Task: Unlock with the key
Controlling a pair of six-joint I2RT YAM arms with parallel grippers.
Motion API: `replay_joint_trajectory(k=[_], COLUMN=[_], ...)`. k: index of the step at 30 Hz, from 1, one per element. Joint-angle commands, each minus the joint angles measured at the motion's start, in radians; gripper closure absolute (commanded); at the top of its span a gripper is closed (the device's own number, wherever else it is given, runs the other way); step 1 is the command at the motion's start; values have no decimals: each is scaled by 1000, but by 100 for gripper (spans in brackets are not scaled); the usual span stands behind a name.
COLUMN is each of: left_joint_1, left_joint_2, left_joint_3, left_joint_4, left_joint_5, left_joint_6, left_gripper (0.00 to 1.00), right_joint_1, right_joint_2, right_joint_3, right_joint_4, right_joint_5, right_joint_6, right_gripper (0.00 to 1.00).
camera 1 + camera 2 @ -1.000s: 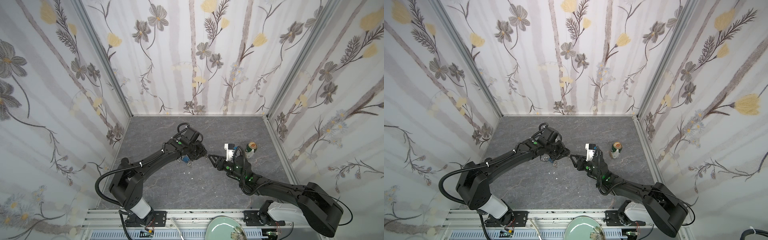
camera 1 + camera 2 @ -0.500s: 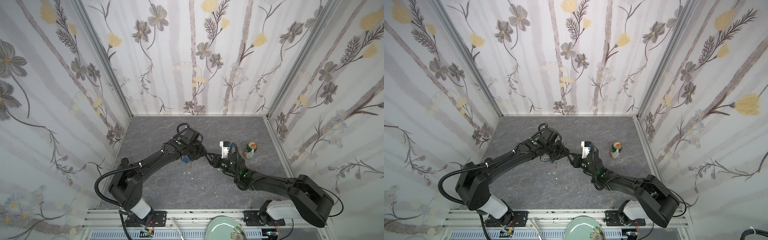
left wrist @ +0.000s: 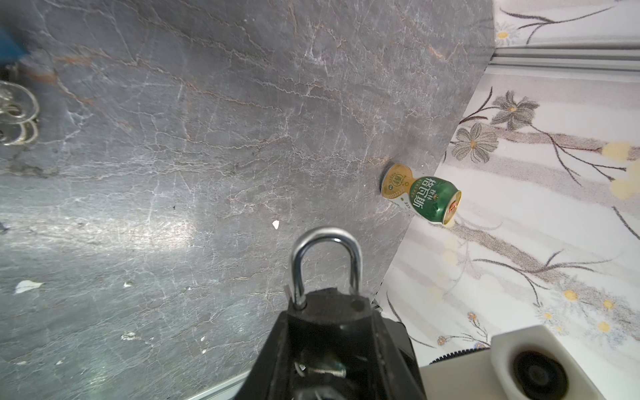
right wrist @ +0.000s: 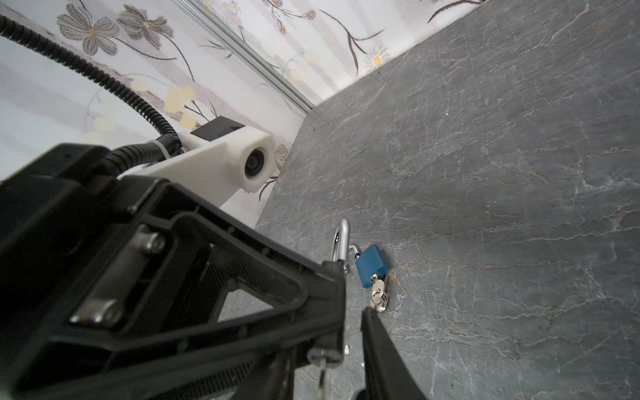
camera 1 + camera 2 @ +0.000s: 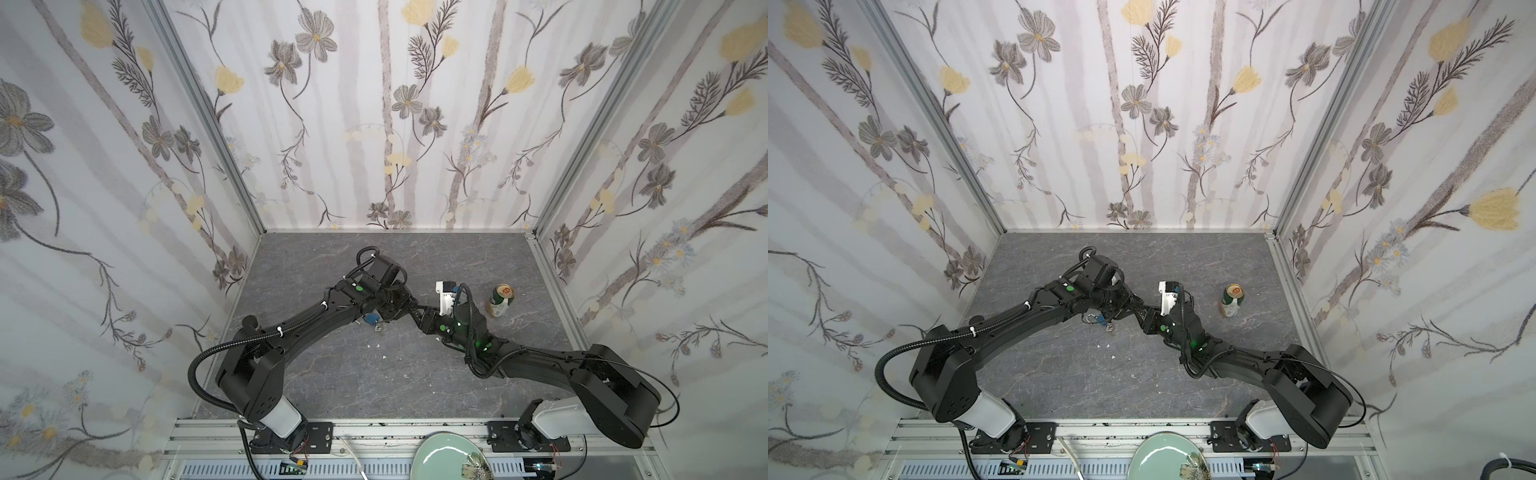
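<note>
Flowered walls on three sides, grey marbled bench [image 3: 207, 138] underneath, and everything is happening mid-bench. The left end effector [image 3: 328, 323] is clamped on a dark padlock [image 3: 330, 304], whose silver shackle [image 3: 325, 232] pokes out past the tips and looks held off the bench. The right end effector [image 5: 418, 311] sits nose to nose with it in both top views, tips touching or very nearly. Its jaws are apart, but I cannot tell whether they are closing, and the right wrist view shows only one finger [image 4: 381, 346] plainly.

Just beside the pair, a blue padlock [image 4: 370, 265] lies on the bench with a bunch of keys [image 4: 379, 298] in its keyway. A green can [image 3: 420, 197] stands well apart by the wall and is no worry.

The danger is the crowding. With the tips this tight, the right side could pinch the other arm's finger or skate off the slick shackle. Any twist could turn the padlock in its clamp, since only the body is held. A low sweep might also shove the blue padlock and drag the keys out of easy reach.
</note>
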Motion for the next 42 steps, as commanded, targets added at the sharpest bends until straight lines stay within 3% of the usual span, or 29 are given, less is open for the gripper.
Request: replay_joint_trajectory(k=[1, 5, 8, 13, 15, 19, 25, 32, 42], left_joint_1=[-1, -2, 0, 16, 29, 55, 111, 127, 120], left_joint_2=[-9, -21, -30, -55, -75, -130, -208, -215, -236], left_joint_3=[-6, -19, -29, -52, -57, -72, -87, -32, -12], left_joint_4=[26, 43, 57, 92, 89, 80, -1, -137, -156], left_joint_5=[25, 27, 30, 41, 43, 54, 74, 180, 210], left_joint_6=[-16, -20, -13, 23, 56, 122, 273, 480, 575], left_gripper=[88, 85, 76, 52, 49, 47, 48, 49, 48], right_joint_1=[-4, -9, -12, -25, -35, -72, -153, -224, -225], right_joint_2=[17, 35, 34, 12, -11, -55, -107, -150, -190], right_joint_3=[13, 19, 22, -5, -20, -51, -79, -70, -22], right_joint_4=[74, 89, 80, 80, 74, 77, 97, 58, -18], right_joint_5=[40, 33, 22, -6, -32, -132, -384, -598, -695], right_joint_6=[0, 8, 4, 1, -8, -30, -64, -113, -175], right_gripper=[75, 90, 100, 100, 100, 100, 100, 100, 100])
